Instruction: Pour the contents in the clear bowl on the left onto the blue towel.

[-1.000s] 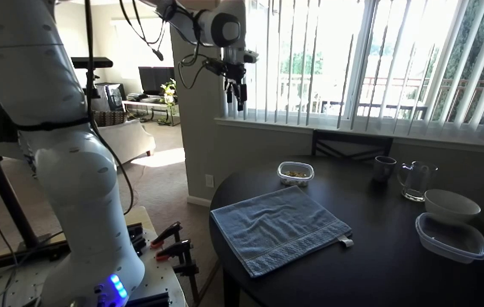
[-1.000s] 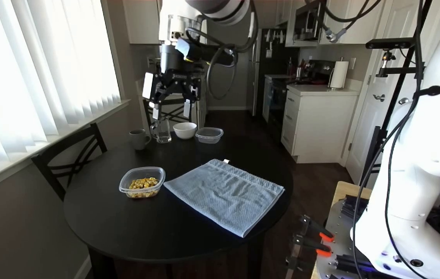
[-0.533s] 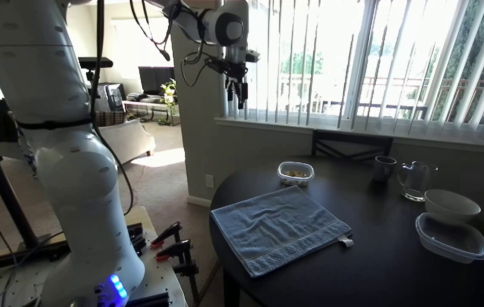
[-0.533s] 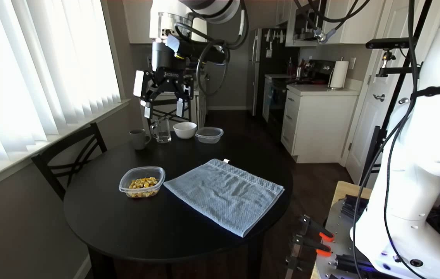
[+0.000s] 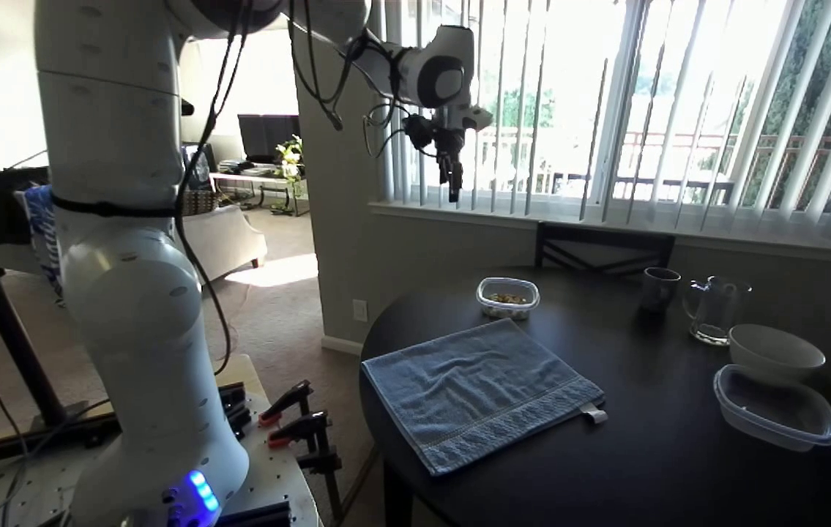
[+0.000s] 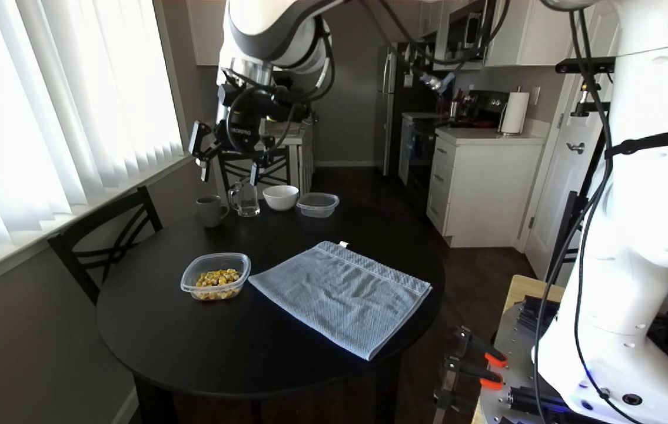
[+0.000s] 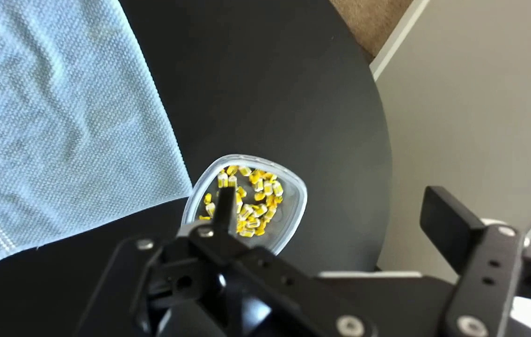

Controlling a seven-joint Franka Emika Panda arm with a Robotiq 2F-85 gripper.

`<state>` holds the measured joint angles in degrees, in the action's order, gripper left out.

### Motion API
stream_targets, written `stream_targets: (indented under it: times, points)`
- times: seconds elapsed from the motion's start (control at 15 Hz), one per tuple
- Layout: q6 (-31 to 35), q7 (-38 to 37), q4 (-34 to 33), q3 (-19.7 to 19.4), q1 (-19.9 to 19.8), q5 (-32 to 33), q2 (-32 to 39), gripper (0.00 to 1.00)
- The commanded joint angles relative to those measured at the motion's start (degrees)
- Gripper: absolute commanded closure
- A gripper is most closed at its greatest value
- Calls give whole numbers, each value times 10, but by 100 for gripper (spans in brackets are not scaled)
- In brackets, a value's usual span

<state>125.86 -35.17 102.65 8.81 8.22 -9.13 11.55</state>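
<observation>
In both exterior views the jaws are seen high above the dark, round surface (image 6: 204, 353); they are spread wide, and nothing is held. The clear bowl (image 7: 287, 211) is placed on this surface, lower than the jaws and not centred under them: in the wrist view it lies to the left of the gap and is partly covered by a fingertip (image 7: 224, 206). So, it is judged, a sideways shift will be needed before any lowering. No clear long axis can be told, because the form is nearly square with rounded corners.

The bowl seems to be made of thin, smooth plastic, with a pale, projecting rim. The contents (image 7: 259, 209) are small yellow and whitish pieces, spread over its bottom. A corner of the blue towel (image 7: 73, 131) is found just beside the rim; whether it is touched cannot be told. The towel is laid flat, with soft wrinkles, a knobbly weave and a patterned band. The pouring is not yet begun.
</observation>
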Motion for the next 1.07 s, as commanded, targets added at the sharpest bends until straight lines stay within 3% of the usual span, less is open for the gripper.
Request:
stream_targets:
  times: [0.0, 0.6, 1.0]
  points:
    - [18, -66, -94, -34, 4, -19, 121, 0]
    - [58, -291, -206, -110, 25, -16, 291, 0]
    - [29, -370, -285, -133, 24, 7, 373, 0]
